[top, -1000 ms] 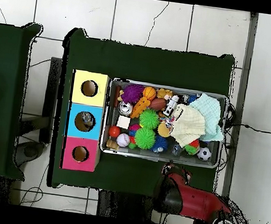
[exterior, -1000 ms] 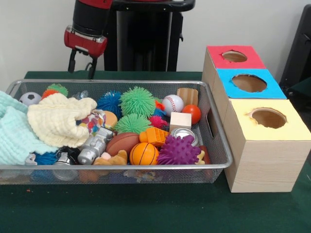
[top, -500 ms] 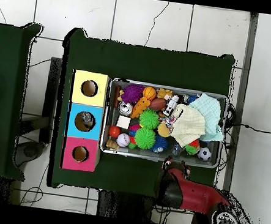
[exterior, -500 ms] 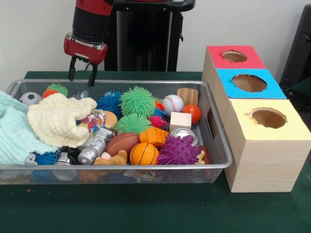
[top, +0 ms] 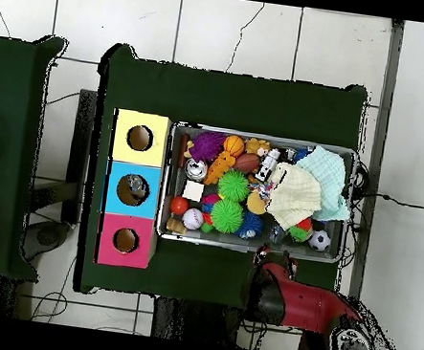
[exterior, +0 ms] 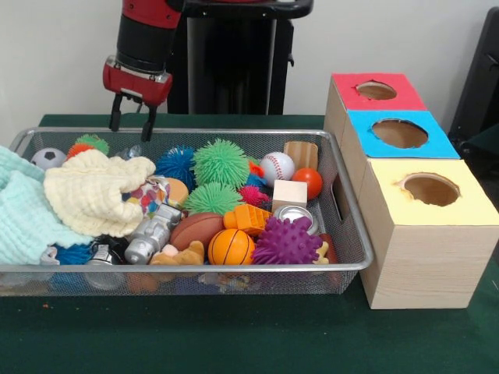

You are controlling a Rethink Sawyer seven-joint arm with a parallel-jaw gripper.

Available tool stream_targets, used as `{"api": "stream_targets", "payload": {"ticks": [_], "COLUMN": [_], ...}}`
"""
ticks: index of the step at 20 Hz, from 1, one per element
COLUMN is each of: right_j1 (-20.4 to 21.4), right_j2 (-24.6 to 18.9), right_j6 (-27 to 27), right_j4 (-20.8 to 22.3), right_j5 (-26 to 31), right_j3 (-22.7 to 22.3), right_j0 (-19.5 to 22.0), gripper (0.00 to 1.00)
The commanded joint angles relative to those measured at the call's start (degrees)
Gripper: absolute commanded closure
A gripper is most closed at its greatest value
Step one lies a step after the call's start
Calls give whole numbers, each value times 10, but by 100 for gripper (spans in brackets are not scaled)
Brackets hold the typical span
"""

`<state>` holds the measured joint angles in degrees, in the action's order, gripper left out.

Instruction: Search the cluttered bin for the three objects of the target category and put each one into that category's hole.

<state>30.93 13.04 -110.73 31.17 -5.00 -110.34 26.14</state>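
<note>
The wire mesh bin [exterior: 195,266] sits on the green table, full of toys and cloths; it also shows in the overhead view [top: 260,136]. My gripper [exterior: 131,125] hangs open and empty just above the bin's far left rim, at its near edge in the overhead view [top: 277,259]. A small translucent crinkly piece [exterior: 129,152], possibly a wrapper, lies right below it, between a green and orange spiky ball and a blue spiky ball. No other wrapper shows; cloths and toys may cover them.
A cream cloth [exterior: 97,191] and a mint cloth [exterior: 23,214] cover the bin's left part. Spiky balls, sport balls, a wooden cube and silver cans fill the rest. Three wooden boxes with holes, topped red [exterior: 351,93], blue [exterior: 440,144] and yellow [exterior: 468,206], stand to the right.
The gripper has come down a little toward the bin's far left rim and the arm stands more upright. Nothing in the bin has moved.
</note>
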Motion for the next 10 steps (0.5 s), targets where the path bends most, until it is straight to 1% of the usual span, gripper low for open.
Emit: {"api": "stream_targets", "payload": {"ticks": [1,5,10], "right_j1": [-83,-94,-97], "right_j2": [-44,-52,-64], "right_j6": [-47,-46,-44], "right_j4": [0,3,13], "right_j5": [-22,-29,-41], "right_j3": [78,84,83], "right_j0": [4,13,20], "gripper": [0,0,0]}}
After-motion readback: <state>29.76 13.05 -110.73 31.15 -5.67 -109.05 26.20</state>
